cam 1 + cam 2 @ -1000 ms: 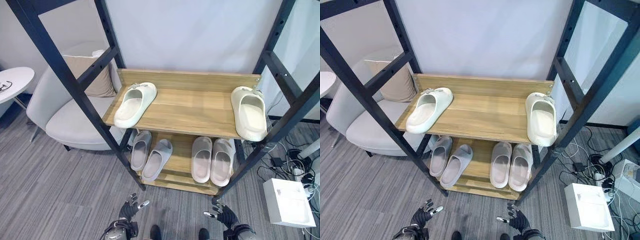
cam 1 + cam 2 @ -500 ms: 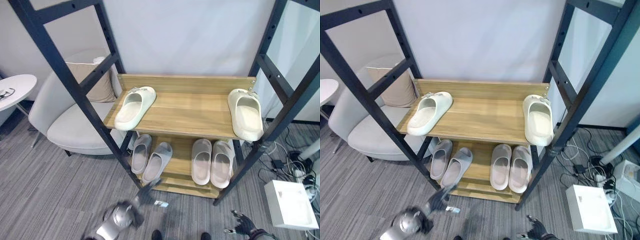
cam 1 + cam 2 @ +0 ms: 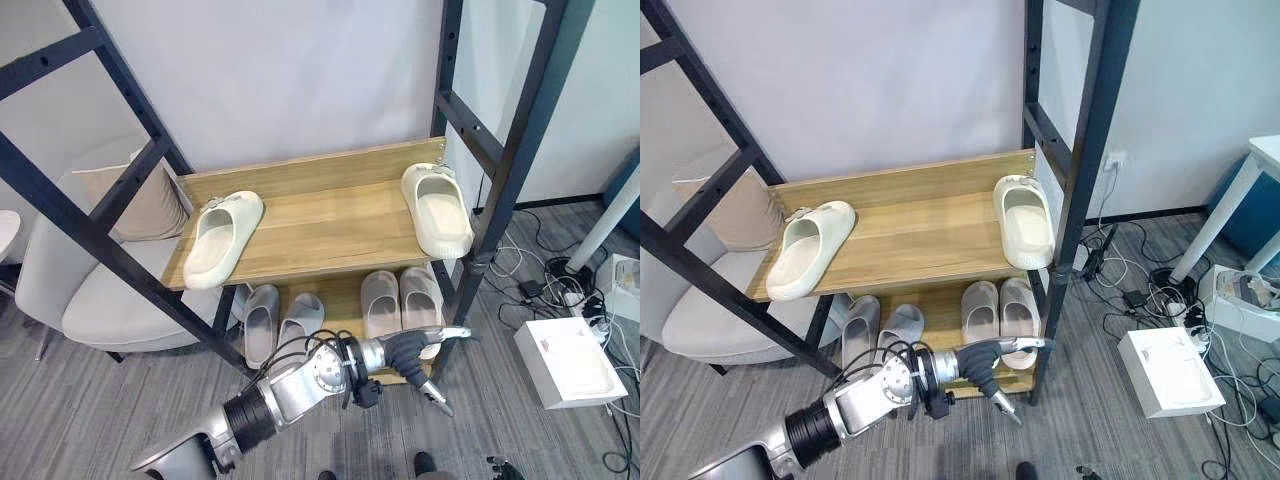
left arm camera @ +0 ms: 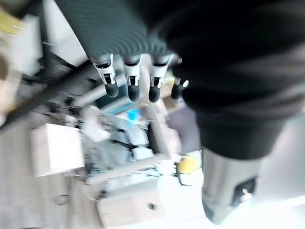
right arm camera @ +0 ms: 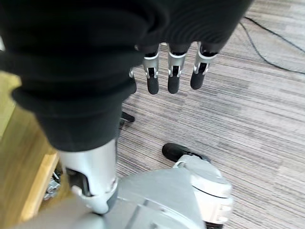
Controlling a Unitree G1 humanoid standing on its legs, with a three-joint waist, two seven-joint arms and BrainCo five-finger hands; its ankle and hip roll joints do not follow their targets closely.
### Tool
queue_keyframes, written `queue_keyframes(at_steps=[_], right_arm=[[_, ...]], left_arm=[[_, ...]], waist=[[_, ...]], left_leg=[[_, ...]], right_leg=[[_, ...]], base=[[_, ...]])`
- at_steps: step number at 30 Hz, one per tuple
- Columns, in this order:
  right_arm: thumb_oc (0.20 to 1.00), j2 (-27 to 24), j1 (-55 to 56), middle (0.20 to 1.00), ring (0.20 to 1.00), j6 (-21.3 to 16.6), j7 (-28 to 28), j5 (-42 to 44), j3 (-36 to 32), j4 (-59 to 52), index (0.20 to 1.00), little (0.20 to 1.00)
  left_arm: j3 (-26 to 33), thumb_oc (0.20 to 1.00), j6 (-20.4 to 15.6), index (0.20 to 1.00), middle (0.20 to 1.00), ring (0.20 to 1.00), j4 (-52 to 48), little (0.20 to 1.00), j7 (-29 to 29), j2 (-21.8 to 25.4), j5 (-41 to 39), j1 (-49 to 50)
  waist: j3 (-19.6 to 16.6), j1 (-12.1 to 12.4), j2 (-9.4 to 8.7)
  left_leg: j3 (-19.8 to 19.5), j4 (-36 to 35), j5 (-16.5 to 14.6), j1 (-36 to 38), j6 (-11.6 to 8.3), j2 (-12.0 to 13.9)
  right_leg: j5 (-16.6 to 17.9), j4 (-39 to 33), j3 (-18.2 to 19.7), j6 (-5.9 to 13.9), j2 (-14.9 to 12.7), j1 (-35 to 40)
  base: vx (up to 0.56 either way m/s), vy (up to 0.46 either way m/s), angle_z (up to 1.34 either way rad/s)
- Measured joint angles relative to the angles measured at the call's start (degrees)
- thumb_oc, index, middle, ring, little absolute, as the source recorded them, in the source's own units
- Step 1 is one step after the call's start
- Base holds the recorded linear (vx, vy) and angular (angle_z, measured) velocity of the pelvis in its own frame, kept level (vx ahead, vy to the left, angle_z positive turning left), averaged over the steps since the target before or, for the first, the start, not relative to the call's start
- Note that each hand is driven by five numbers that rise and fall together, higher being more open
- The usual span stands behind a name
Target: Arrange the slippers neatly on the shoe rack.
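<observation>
Raised since the earlier frames: the robot's left hand (image 3: 412,352), which sat low near the floor and now reaches forward in front of the wooden two-shelf shoe rack with black metal frame (image 3: 300,235), fingers straight and spread, holding nothing. Camera also shifted.

Right hand (image 5: 172,71): near the floor in front of the rack, fingers relaxed and apart, empty.

Lower shelf of the rack, nearest: two pairs of pale grey foam slippers (image 3: 400,300), four in all; the right pair side by side, the left pair slightly splayed.

Upper shelf, farther: two cream moulded foam slippers, one (image 3: 220,238) at the left end, angled, heel at the front edge; the other (image 3: 438,208) at the right end, well apart from its mate.

Handling, judged: light, soft, springy, not fragile; take hold across the strap or by pinching a side wall.
</observation>
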Motion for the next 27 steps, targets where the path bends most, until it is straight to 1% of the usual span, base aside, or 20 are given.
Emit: queue_keyframes(at_steps=[2,5,9,10,14,15,16,17,18,19,20,21,22,24,25,26,27], right_arm=[[1.000,0.02,-0.27,1.000,1.000,0.00,0.04,0.04,-0.04,0.01,1.000,1.000],[1.000,0.20,-0.26,1.000,1.000,-0.01,0.14,0.05,-0.05,-0.09,1.000,1.000],[1.000,0.25,-0.15,1.000,1.000,-0.05,0.21,0.11,-0.06,-0.19,1.000,1.000],[1.000,0.30,-0.17,1.000,1.000,-0.09,0.18,0.16,-0.11,-0.14,1.000,1.000],[1.000,0.58,-0.78,1.000,1.000,0.00,0.20,1.19,-0.07,0.04,1.000,1.000],[1.000,0.66,-0.90,1.000,1.000,0.00,0.19,1.42,-0.07,0.00,1.000,1.000],[1.000,0.67,-0.98,1.000,1.000,0.01,0.19,1.86,-0.07,0.01,1.000,1.000],[1.000,0.78,-0.98,1.000,1.000,0.02,0.16,2.30,-0.09,0.02,1.000,1.000],[1.000,0.76,-1.04,1.000,1.000,0.00,0.13,2.35,-0.08,-0.05,1.000,1.000],[1.000,0.77,-1.21,1.000,1.000,0.01,0.10,2.38,-0.10,-0.07,1.000,1.000],[1.000,0.71,-1.01,1.000,1.000,0.00,0.10,2.44,-0.10,-0.05,1.000,1.000],[1.000,0.69,-0.84,1.000,1.000,0.00,0.11,2.87,-0.09,-0.04,1.000,1.000],[1.000,0.73,-0.83,1.000,1.000,-0.01,0.12,3.36,-0.08,-0.03,1.000,1.000],[1.000,0.72,-0.80,1.000,1.000,-0.02,0.13,3.37,-0.07,-0.01,1.000,1.000],[1.000,0.78,-0.97,1.000,1.000,-0.04,0.13,3.39,-0.11,-0.09,1.000,1.000],[1.000,0.75,-0.70,1.000,1.000,-0.07,0.08,3.43,-0.10,0.11,1.000,1.000],[1.000,0.73,-0.89,1.000,1.000,-0.11,0.19,3.41,-0.05,0.46,1.000,1.000]], left_arm=[[0.39,1.000,0.27,1.000,1.000,1.000,-6.74,1.000,-0.42,2.51,-4.05,-0.03],[2.77,1.000,0.50,1.000,1.000,1.000,-10.32,1.000,-0.53,3.67,-8.80,0.11],[11.28,1.000,0.36,1.000,1.000,1.000,-14.12,1.000,1.21,4.13,-13.87,0.35],[12.34,1.000,0.28,1.000,1.000,1.000,-14.65,1.000,1.70,4.15,-15.10,0.48],[17.78,1.000,-0.82,1.000,1.000,1.000,-15.63,1.000,6.96,4.18,-14.82,-2.27],[20.17,1.000,-1.31,1.000,1.000,1.000,-15.46,1.000,9.41,4.07,-14.56,-4.05],[21.37,1.000,-1.99,1.000,1.000,1.000,-15.05,1.000,10.98,4.19,-13.82,-5.17],[23.40,1.000,-2.54,1.000,1.000,1.000,-14.19,1.000,12.69,4.17,-12.21,-6.71],[25.97,1.000,-3.54,1.000,1.000,1.000,-12.50,1.000,15.09,4.08,-10.06,-8.19],[27.53,1.000,-3.75,1.000,1.000,1.000,-11.45,1.000,16.75,3.96,-9.70,-9.06],[28.06,1.000,-4.12,1.000,1.000,1.000,-10.93,1.000,17.65,3.96,-9.41,-9.28],[28.93,1.000,-4.86,1.000,1.000,1.000,-9.24,1.000,19.39,4.17,-6.63,-9.68],[29.27,1.000,-4.88,1.000,1.000,1.000,-5.50,1.000,22.07,6.34,-1.07,-11.60],[29.22,1.000,-4.76,1.000,1.000,1.000,-2.85,1.000,23.93,8.41,3.03,-13.05],[29.15,1.000,-4.15,1.000,1.000,1.000,-0.52,1.000,26.20,11.47,7.99,-14.62],[29.24,1.000,-4.13,1.000,1.000,1.000,0.07,1.000,27.18,12.29,9.99,-14.99],[28.52,1.000,-3.92,1.000,1.000,1.000,2.15,1.000,28.41,15.64,15.42,-16.37]], waist=[[0.18,0.11,0.05],[0.27,0.20,-0.08],[0.33,0.36,-0.15],[0.34,0.35,-0.16],[0.81,0.33,-0.39],[1.23,0.35,-0.52],[1.21,0.35,-0.48],[1.07,0.29,-0.20],[1.17,0.31,-0.35],[1.08,0.28,-0.22],[1.06,0.20,-0.19],[0.94,0.17,0.02],[0.80,0.12,0.26],[0.76,0.08,0.32],[0.79,0.03,0.29],[0.78,0.07,0.30],[0.77,-0.01,0.30]], left_leg=[[0.00,0.00,-0.01,-0.08,0.03,0.00],[0.01,0.01,-0.03,-0.04,0.13,-0.06],[-0.02,0.01,-0.01,0.06,0.17,-0.09],[-0.02,0.02,-0.02,0.10,0.16,-0.07],[-0.02,0.13,0.00,0.59,0.17,-0.07],[-0.05,0.01,-0.08,0.91,0.07,-0.06],[-0.07,0.01,-0.21,0.93,0.01,-0.06],[-0.06,0.03,-0.27,0.94,-0.09,-0.05],[-0.06,0.03,-0.27,0.95,-0.09,-0.05],[-0.05,0.04,-0.24,0.98,-0.06,-0.05],[-0.05,0.02,-0.17,0.98,0.05,-0.05],[-0.02,0.04,-0.09,1.04,0.17,-0.02],[0.02,0.04,-0.07,1.05,0.17,0.06],[0.04,0.04,-0.07,1.08,0.17,0.11],[0.07,0.21,-0.05,1.05,0.14,0.16],[0.07,0.11,-0.01,1.09,0.11,0.17],[0.13,0.35,0.02,1.12,0.08,0.22]], right_leg=[[-0.04,0.01,-0.02,-0.05,0.02,-0.05],[-0.10,0.00,-0.03,-0.02,-0.06,0.00],[-0.18,0.00,-0.15,-0.02,-0.08,0.13],[-0.19,0.00,-0.15,-0.01,-0.07,0.17],[-0.20,0.00,-0.16,-0.01,-0.06,0.64],[-0.23,-0.01,-0.19,0.00,-0.06,1.05],[-0.24,-0.01,-0.21,-0.01,-0.06,1.07],[-0.23,-0.01,-0.21,-0.01,-0.05,1.08],[-0.23,0.00,-0.19,0.00,-0.04,1.08],[-0.23,-0.01,-0.17,-0.01,-0.03,1.10],[-0.23,0.00,-0.18,-0.01,-0.03,1.10],[-0.23,-0.01,-0.15,-0.02,-0.02,1.12],[-0.22,-0.01,-0.12,-0.03,0.08,1.09],[-0.21,-0.01,-0.09,-0.04,0.12,1.13],[-0.19,-0.01,-0.06,-0.08,0.19,1.06],[-0.18,-0.01,-0.08,-0.08,0.18,1.13],[-0.13,-0.01,-0.04,-0.15,0.23,1.13]], base=[[0.00,0.000,0.00],[0.00,0.000,0.00],[0.02,-0.023,0.00],[0.04,-0.034,0.00],[0.01,-0.023,0.00],[0.01,-0.034,0.01],[0.01,-0.034,0.01],[0.00,0.000,0.00],[0.00,0.000,0.00],[0.00,0.000,0.00],[0.00,0.000,0.00],[0.01,-0.032,-0.02],[0.00,0.000,0.00],[0.00,0.000,0.00],[0.00,0.000,0.00],[0.00,0.000,0.00],[0.00,0.000,0.00]])
